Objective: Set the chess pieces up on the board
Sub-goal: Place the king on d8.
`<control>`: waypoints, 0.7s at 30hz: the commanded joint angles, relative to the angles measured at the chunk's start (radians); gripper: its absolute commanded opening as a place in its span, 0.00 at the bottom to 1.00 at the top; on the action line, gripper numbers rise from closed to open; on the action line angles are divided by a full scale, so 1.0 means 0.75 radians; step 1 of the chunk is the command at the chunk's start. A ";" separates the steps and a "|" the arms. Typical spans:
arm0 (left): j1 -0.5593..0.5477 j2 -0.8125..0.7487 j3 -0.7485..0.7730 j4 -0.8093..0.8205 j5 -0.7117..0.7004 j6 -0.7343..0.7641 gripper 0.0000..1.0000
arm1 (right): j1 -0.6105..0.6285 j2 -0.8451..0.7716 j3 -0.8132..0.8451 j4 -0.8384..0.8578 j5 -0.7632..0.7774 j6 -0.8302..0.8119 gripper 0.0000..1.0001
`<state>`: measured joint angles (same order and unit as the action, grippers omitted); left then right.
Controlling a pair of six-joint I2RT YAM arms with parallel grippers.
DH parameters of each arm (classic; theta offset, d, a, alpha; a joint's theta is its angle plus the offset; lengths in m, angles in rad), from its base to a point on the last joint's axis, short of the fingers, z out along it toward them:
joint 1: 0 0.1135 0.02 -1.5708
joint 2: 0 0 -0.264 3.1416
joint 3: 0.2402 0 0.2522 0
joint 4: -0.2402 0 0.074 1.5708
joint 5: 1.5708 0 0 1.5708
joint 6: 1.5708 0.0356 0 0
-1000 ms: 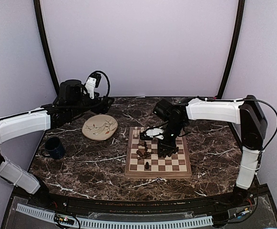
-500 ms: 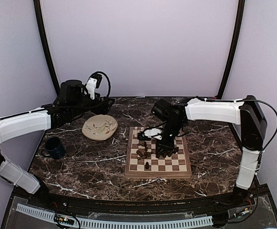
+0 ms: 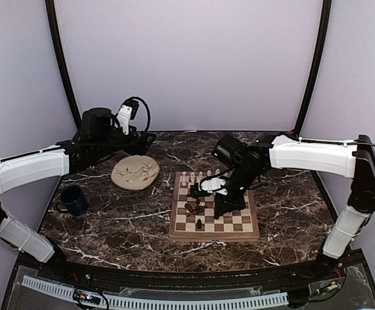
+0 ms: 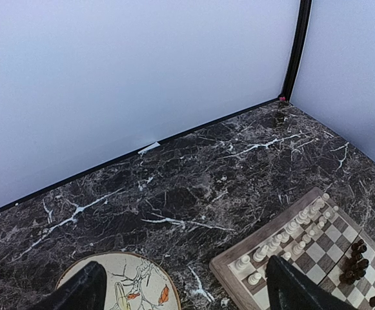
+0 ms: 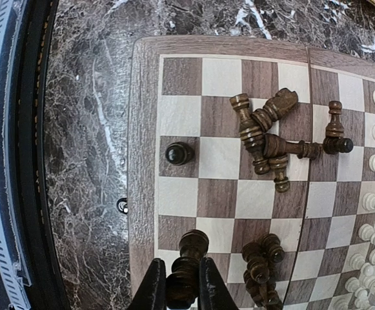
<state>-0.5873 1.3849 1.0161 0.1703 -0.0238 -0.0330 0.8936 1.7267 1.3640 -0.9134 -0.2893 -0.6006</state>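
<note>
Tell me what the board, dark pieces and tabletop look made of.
Board: wood, satin; grain lines show on border and squares.
Dark pieces: turned wood, stained brown, slight sheen; lathe rings visible.
Tabletop: dark marble or marble-look laminate, polished; white veining, cannot tell which.

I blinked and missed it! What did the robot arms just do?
The right gripper closed on a dark chess piece over the board, and that arm's elbow swung out to the right. The left gripper, plate, mug and other pieces stayed put.
</note>
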 commanded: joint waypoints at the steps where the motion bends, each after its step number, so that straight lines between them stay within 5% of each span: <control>1: -0.002 0.004 0.050 -0.011 0.038 -0.015 0.88 | 0.049 -0.057 -0.073 -0.010 0.018 -0.039 0.04; 21: -0.003 0.019 0.052 -0.016 0.042 0.003 0.88 | 0.081 -0.001 -0.117 0.056 0.110 -0.014 0.05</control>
<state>-0.5873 1.4044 1.0279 0.1650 -0.0071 -0.0345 0.9436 1.7092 1.2839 -0.9005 -0.2302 -0.6224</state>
